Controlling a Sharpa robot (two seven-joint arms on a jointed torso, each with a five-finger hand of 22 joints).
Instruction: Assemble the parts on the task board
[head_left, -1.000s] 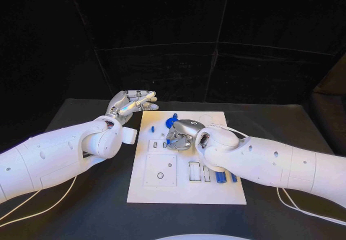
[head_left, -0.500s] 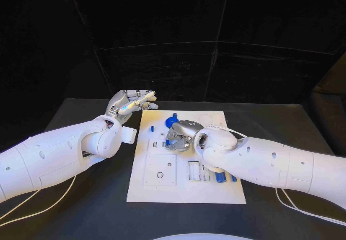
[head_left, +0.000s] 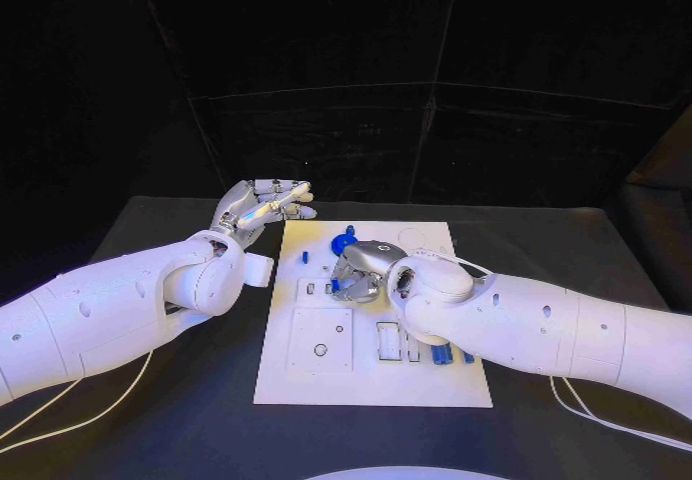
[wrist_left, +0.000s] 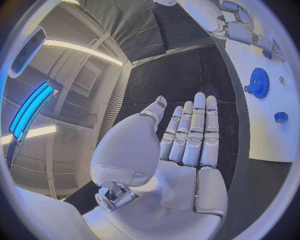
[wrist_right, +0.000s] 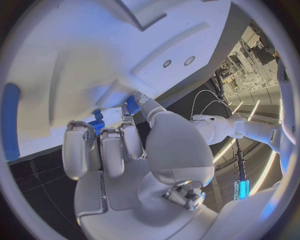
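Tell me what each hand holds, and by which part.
Left hand holds nothing, its fingers straight. Right hand is above the task board by a small blue part; a hold cannot be told.

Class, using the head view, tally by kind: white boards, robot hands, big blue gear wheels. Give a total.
White board: 1
Robot hands: 2, left robot hand and right robot hand
Big blue gear wheel: 1
Total: 4
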